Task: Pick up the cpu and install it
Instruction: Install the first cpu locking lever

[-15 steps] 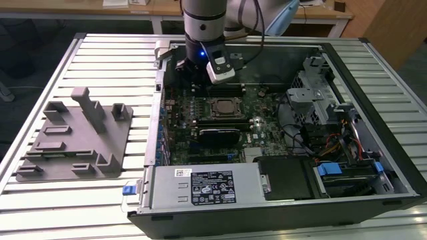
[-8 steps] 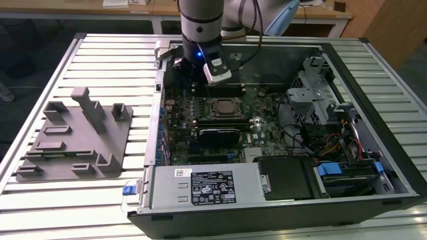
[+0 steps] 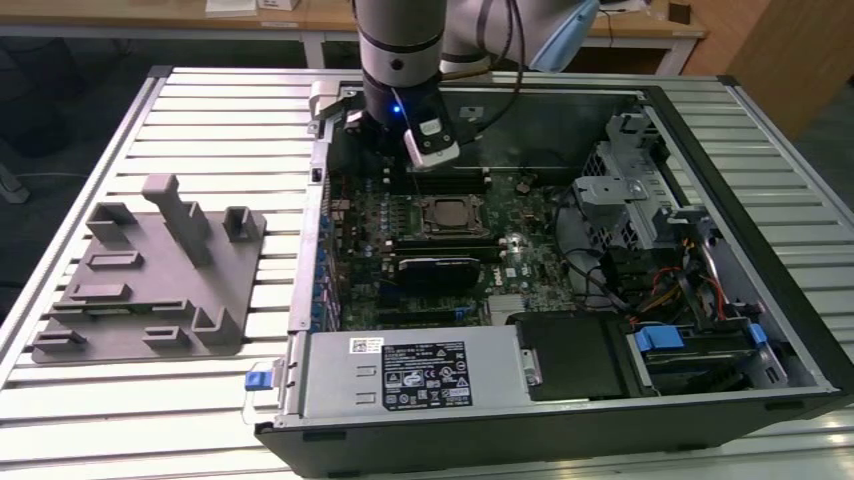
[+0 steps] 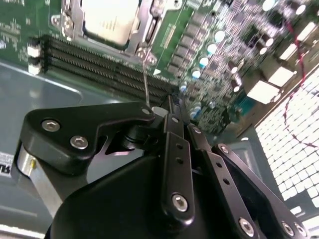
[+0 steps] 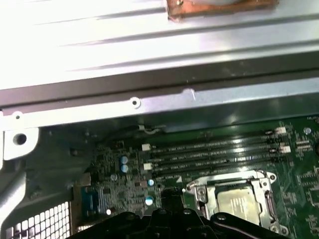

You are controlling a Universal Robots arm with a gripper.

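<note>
Lying flat inside the socket (image 5: 229, 178) of the motherboard (image 3: 521, 265), the cpu (image 3: 445, 212) is seen with its silver-grey top facing up. It is framed by the socket's metal bracket in both wrist views (image 4: 107, 20) (image 5: 239, 206). The motherboard is mounted in an open computer case (image 3: 534, 445), which is laid on its side on the slatted counter (image 3: 214, 130).

The arm (image 3: 398, 40) is held over the far part of the case, above the memory slots (image 3: 454, 178). The fingers (image 4: 170, 108) are drawn together to a narrow tip, and nothing is gripped between them. They are placed beside the socket, near one end of the memory slots, and apart from the cpu. A thin metal lever (image 4: 145, 74) is seen running from a corner of the socket toward the fingers; whether it is touched by them cannot be told.

A grey fixture block (image 3: 147, 280) is set on the counter at the exterior view's left, well apart from the case. A power supply (image 3: 400, 375) is fitted along the near side of the case.
</note>
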